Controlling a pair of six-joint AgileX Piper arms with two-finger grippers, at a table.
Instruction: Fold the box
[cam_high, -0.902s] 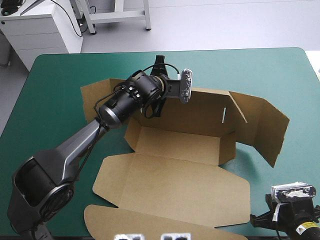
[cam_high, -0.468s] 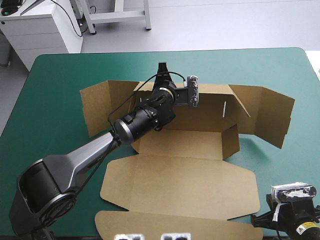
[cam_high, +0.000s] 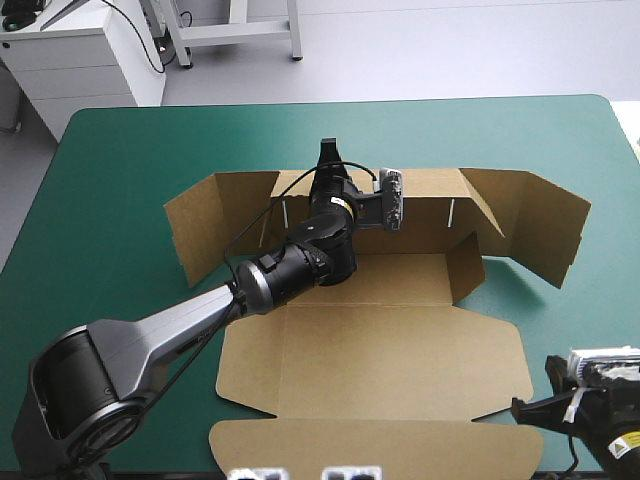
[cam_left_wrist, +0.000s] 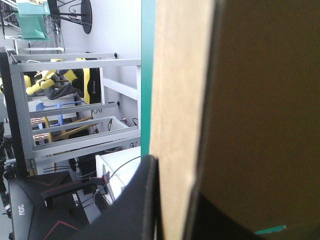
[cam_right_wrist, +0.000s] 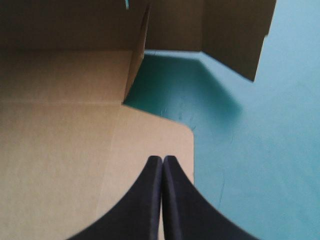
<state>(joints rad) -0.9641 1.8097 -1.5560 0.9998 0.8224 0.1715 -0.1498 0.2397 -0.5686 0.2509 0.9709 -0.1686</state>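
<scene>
Teal-green tabletop (cam_high: 110, 170) is being occupied across its middle by the brown box (cam_high: 400, 285), which is lying partly formed. The long rear wall (cam_high: 430, 215) is being held upright, with the end flaps (cam_high: 530, 225) at both of its ends standing and angled outward. A short side wall (cam_high: 465, 268) is standing at the right of the base. The lid panel (cam_high: 380, 370) and its front flap (cam_high: 370, 450) are lying flat toward the near edge.

By the look of it, the task is being taken through an early part. Walls are raised but nothing is seen tucked, the left side wall is being hidden by the arm, and the folding-in of the end flaps is left to be done.

The left fingers (cam_left_wrist: 142, 205) are being pressed all but shut on the rear wall's top edge, the board passing between them. The right fingers (cam_right_wrist: 150, 200) are being held closed in one point, empty, at the lid's near right corner, well apart from the rear wall. They are not touching the board.
</scene>
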